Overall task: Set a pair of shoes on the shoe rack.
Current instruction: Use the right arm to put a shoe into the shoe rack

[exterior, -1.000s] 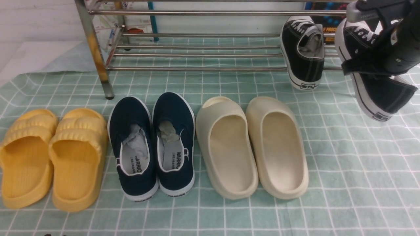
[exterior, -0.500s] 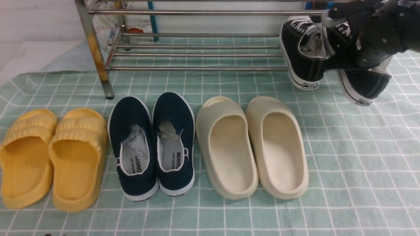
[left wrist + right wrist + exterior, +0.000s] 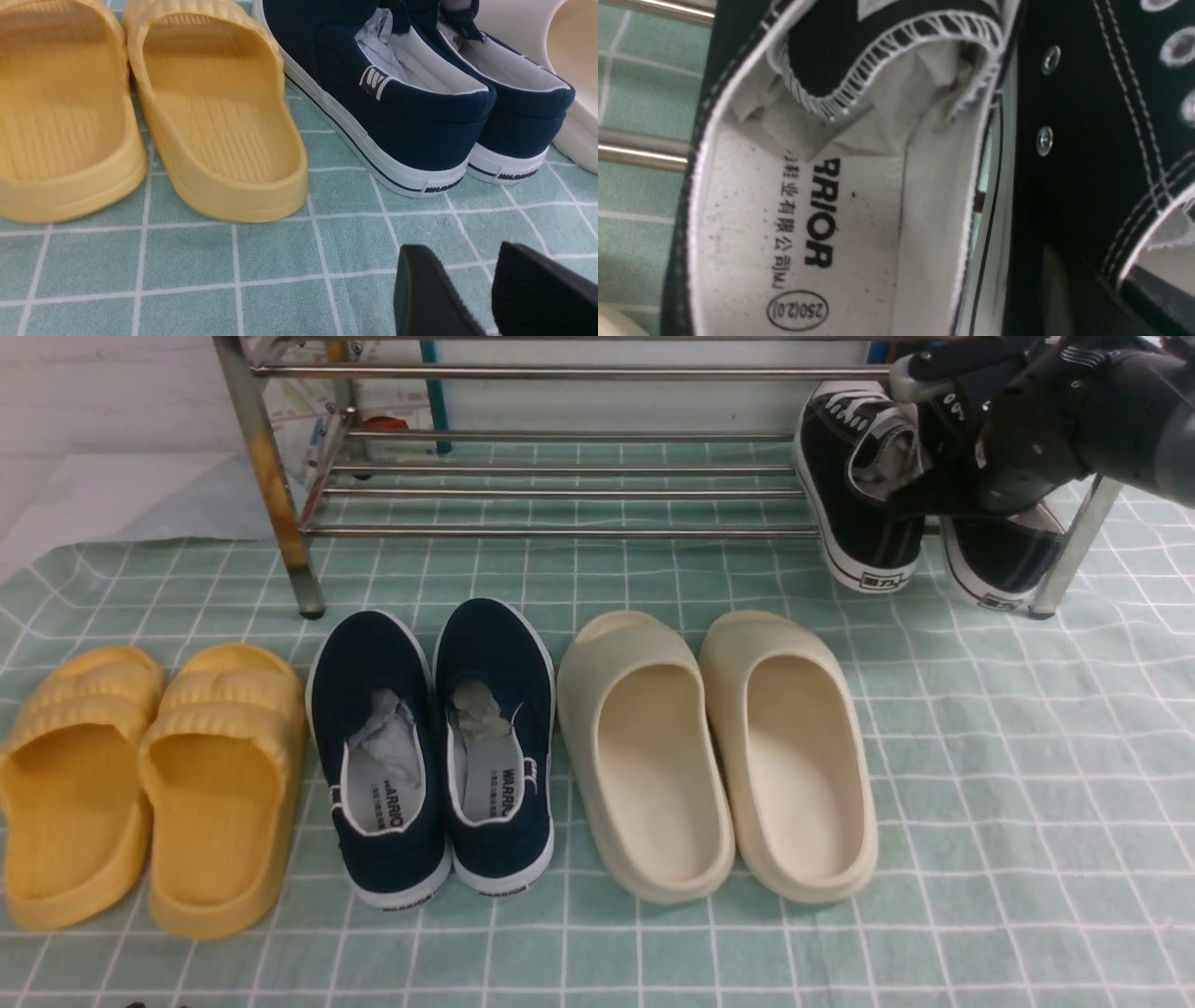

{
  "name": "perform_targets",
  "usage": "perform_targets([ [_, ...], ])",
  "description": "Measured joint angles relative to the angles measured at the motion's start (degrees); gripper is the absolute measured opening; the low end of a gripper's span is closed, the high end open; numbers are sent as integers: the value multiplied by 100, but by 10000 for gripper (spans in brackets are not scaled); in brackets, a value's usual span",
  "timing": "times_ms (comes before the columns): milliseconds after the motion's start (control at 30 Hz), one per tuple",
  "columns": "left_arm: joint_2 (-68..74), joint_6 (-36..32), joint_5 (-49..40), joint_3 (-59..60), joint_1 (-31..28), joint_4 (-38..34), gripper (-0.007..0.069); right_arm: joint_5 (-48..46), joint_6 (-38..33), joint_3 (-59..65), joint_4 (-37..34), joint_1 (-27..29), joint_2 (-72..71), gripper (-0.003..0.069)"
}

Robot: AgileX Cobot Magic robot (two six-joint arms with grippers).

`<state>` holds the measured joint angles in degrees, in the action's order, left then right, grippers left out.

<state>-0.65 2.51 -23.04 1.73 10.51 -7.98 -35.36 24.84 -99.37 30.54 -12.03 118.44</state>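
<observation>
I am looking at what seems a staged test area, not a lived-in home: a green checked cloth (image 3: 1027, 784) is covering the surface, yellow slides (image 3: 215, 784), navy slip-ons (image 3: 485, 663) and cream slides (image 3: 644, 784) are sitting in a tidy row, and a steel shoe rack (image 3: 560, 532) is standing before a bare white wall (image 3: 112, 392).

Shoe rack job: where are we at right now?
Done: the first black sneaker lies on the lower bars of the shoe rack, heel overhanging the front bar. In hand: the right claw is at the second black sneaker, which sits beside the first near the rack's right leg; the grip is not yet released. Remaining: let go and pull clear. The left claw is open and empty.
</observation>
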Motion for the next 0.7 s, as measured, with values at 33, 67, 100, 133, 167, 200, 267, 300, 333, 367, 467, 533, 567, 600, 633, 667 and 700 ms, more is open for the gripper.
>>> perform_targets([
  [33, 0, 0, 0, 0, 0, 0, 239, 28, 0, -6, 11, 0, 0, 57],
  [67, 0, 0, 0, 0, 0, 0, 239, 70, 0, -19, 48, 6, 0, 81],
  [100, 0, 0, 0, 0, 0, 0, 239, 96, 0, -34, 69, 10, 0, 106],
  [133, 0, 0, 0, 0, 0, 0, 239, 96, 0, -32, 77, 10, 0, 112],
  [167, 0, 0, 0, 0, 0, 0, 239, 148, 0, -39, 111, 28, -5, 174],
  [200, 0, 0, 0, 0, 0, 0, 239, 155, 0, -44, 111, 30, -27, 216],
  [267, 0, 0, 0, 0, 0, 0, 239, 149, 0, -44, 44, 21, -114, 299],
  [300, 0, 0, 0, 0, 0, 0, 239, 149, 0, -44, -28, 2, -172, 337],
  [333, 0, 0, 0, 0, 0, 0, 239, 149, 0, -44, -29, 6, -172, 344],
  [367, 0, 0, 0, 0, 0, 0, 239, 130, 0, -57, -91, -15, -262, 386],
  [467, 0, 0, 0, 0, 0, 0, 239, 68, 0, -92, -197, -64, -388, 434],
  [533, 0, 0, 0, 0, 0, 0, 239, -109, 0, -104, -266, -96, -409, 440],
  [567, 0, 0, 0, 0, 0, 0, 239, -226, 0, -104, -319, -103, -409, 438],
  [600, 0, 0, 0, 0, 0, 0, 239, -307, -5, -104, -352, -105, -409, 436],
  [633, 0, 0, 0, 0, 0, 0, 239, -392, -25, -104, -447, -110, -409, 432],
  [667, 0, 0, 0, 0, 0, 0, 239, -622, -161, -104, -655, -110, -432, 412],
  [700, 0, 0, 0, 0, 0, 0, 239, -803, -323, -104, -805, -110, -457, 396],
])
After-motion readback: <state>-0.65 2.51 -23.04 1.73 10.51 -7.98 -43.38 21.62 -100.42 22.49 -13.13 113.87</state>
